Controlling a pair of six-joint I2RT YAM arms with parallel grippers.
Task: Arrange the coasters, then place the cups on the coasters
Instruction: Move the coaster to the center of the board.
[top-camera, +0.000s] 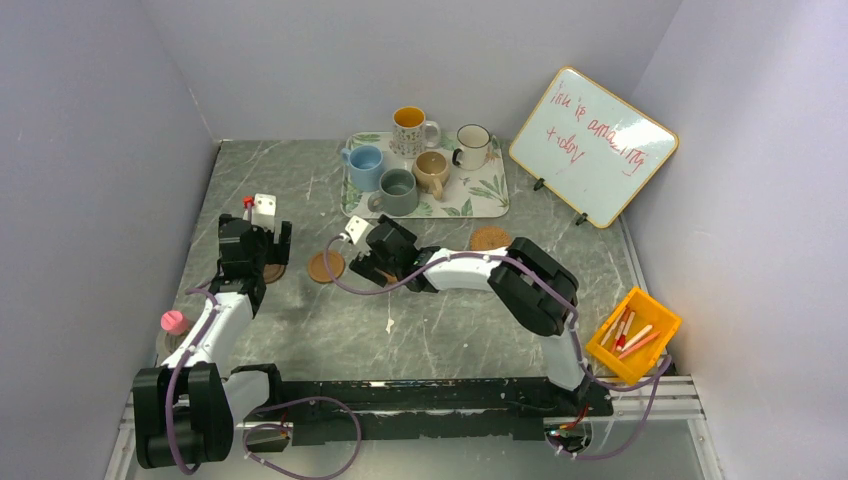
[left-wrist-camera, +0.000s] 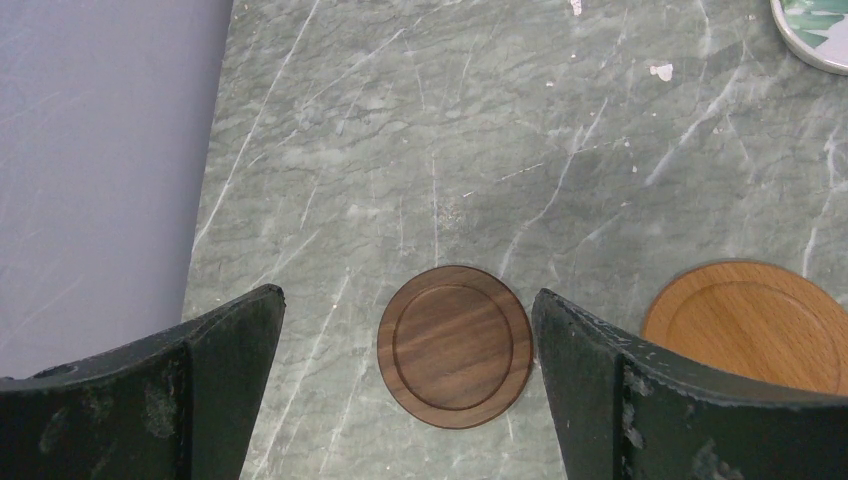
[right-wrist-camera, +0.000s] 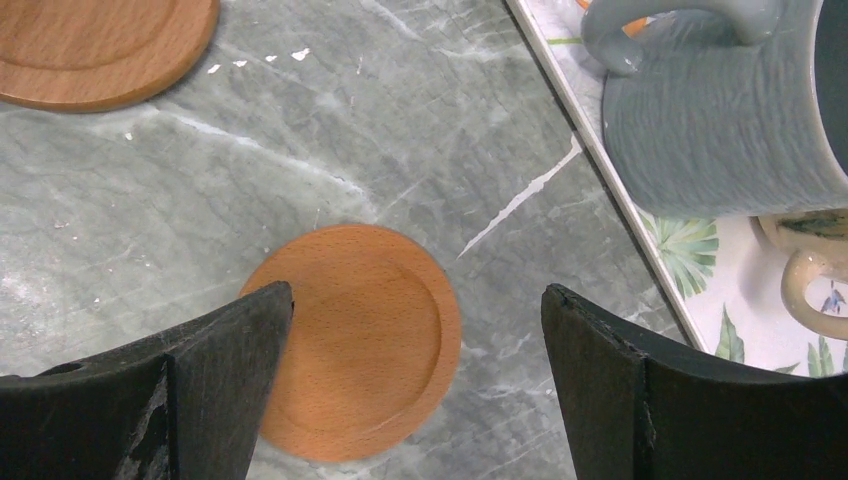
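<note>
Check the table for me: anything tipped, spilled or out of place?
Nothing stands out. The five cups stand upright on the tray, and the coasters in view lie flat on the table. Only a few small white flecks mark the stone.

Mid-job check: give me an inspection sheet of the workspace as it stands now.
Surface: grey marbled table, a few white specks.
Job's things: five cups, all on the leaf-print tray; on the table, a dark coaster, a light wood coaster, a second light coaster and a tan coaster.
Clutter: whiteboard, yellow bin of markers, pink object.
Grippers: left gripper open over the dark coaster; right gripper open over the light wood coaster; both hold nothing.
Cables: purple cables along both arms, looping at the near edge.
Surroundings: plain pale walls.
</note>
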